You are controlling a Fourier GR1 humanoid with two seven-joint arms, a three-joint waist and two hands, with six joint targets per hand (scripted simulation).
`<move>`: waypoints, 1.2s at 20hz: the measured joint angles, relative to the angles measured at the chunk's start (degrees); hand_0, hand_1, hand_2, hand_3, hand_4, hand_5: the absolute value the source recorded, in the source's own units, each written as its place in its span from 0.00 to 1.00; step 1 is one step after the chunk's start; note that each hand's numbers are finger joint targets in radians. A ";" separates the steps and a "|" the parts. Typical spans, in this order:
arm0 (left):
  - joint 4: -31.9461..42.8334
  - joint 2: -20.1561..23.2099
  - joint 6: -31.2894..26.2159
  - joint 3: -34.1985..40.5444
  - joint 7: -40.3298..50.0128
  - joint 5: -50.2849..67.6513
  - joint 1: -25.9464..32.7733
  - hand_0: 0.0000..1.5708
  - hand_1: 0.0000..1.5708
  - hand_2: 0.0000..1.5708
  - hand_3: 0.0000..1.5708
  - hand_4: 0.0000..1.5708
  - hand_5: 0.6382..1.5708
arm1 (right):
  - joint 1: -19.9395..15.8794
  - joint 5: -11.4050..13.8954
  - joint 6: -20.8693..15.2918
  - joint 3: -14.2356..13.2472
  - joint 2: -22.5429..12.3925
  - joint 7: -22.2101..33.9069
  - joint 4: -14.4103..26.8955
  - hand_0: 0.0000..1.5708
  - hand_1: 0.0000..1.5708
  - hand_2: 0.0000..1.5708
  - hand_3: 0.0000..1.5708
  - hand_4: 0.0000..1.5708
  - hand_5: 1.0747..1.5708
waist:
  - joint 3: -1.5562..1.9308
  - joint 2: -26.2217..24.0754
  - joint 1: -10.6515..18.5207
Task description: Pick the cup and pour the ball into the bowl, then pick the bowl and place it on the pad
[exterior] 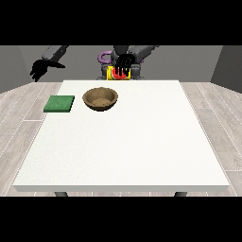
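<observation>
Robot hand (124, 63) grips cup (118, 74) at table (142, 142) far edge.

Large white table (142, 156) on pale wood-plank floor (212, 108), grey walls (189, 61) behind.

A single front view looks from across the table (123, 156), slightly above it, facing the robot (124, 56) at the far edge. The near edge fills the lower frame; floor (23, 108) and wall (189, 61) flank it.

No readable text, label, brand, number or sign on anything in view.
</observation>
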 measured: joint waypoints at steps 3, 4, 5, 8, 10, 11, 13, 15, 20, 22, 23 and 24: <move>-0.63 -0.06 -1.27 -3.54 3.11 -3.39 -0.11 0.18 0.18 1.00 1.00 0.55 1.00 | -2.34 0.30 -1.21 0.58 0.52 1.44 0.14 0.00 0.00 0.00 0.19 0.00 0.91 | 0.00 0.47 -0.46; -0.43 -0.07 -1.87 -3.56 3.23 -4.40 -0.91 0.24 0.24 1.00 1.00 0.53 1.00 | -2.76 0.25 -1.52 0.67 1.08 1.15 0.02 0.00 0.00 0.00 0.17 0.00 0.91 | 0.00 0.98 -0.59; -0.76 -0.08 -2.57 -4.60 3.97 -5.26 -1.14 0.18 0.18 1.00 1.00 0.57 0.99 | -3.18 0.32 -1.74 0.87 1.68 0.71 0.07 0.00 0.00 0.00 0.17 0.00 0.91 | 0.00 1.42 -0.84; -0.50 -0.10 -3.84 -7.25 4.38 -7.57 -0.19 0.20 0.20 1.00 1.00 0.61 0.96 | -4.38 0.23 -1.88 1.51 2.72 1.64 -0.25 0.00 0.00 0.00 0.16 0.00 0.91 | 0.00 1.74 -1.86; 0.12 -0.11 -5.19 -8.99 4.22 -9.60 -0.58 0.00 0.00 1.00 1.00 0.74 0.87 | -5.38 -0.12 -1.26 1.39 2.34 1.82 -0.21 0.00 0.00 0.00 0.14 0.00 0.90 | 0.02 2.73 -2.24; -0.26 -0.12 -6.87 -9.63 3.75 -9.97 -0.78 0.00 0.00 1.00 1.00 0.76 0.85 | -5.30 -0.17 -1.18 1.31 2.27 1.79 0.19 0.00 0.00 0.00 0.12 0.00 0.90 | 0.00 2.59 -1.98; 0.23 -0.11 -9.56 -10.44 3.68 -11.28 -2.01 0.00 0.00 1.00 1.00 0.79 0.81 | -5.93 -0.12 -1.16 1.67 2.67 2.10 0.12 0.00 0.00 0.00 0.10 0.00 0.89 | 0.01 2.80 -2.66; 0.25 -0.12 -12.53 -11.80 3.48 -12.68 -2.74 0.39 0.39 1.00 1.00 0.78 0.80 | -6.06 0.07 -1.13 1.94 2.57 2.57 0.31 0.00 0.00 0.00 0.05 0.00 0.89 | 0.02 2.07 -2.92; 0.13 0.26 -20.04 -13.94 1.57 -16.97 -8.46 0.99 0.99 1.00 1.00 0.76 0.87 | -6.18 0.00 -0.98 1.77 2.49 2.20 1.56 0.00 0.00 0.00 0.13 0.00 0.89 | 0.04 1.59 -2.44; 0.13 0.48 -21.82 -13.96 0.56 -18.75 -9.98 0.99 0.99 1.00 1.00 0.76 0.89 | -6.03 -0.17 -0.79 1.49 2.18 1.67 1.92 0.00 0.00 0.00 0.13 0.00 0.89 | 0.04 1.80 -2.05; -0.39 0.36 -22.89 -14.22 0.17 -19.37 -10.06 0.99 0.99 1.00 1.00 0.76 0.89 | -5.83 -0.16 -0.88 1.52 2.20 2.02 2.26 0.00 0.00 0.00 0.11 0.00 0.89 | 0.02 1.14 -1.69; -0.41 0.34 -23.78 -13.64 -0.34 -20.00 -10.90 0.98 0.98 1.00 1.00 0.77 0.88 | -5.65 -0.24 -0.53 1.47 2.07 1.59 2.29 0.00 0.00 0.00 0.13 0.00 0.89 | 0.03 1.37 -1.76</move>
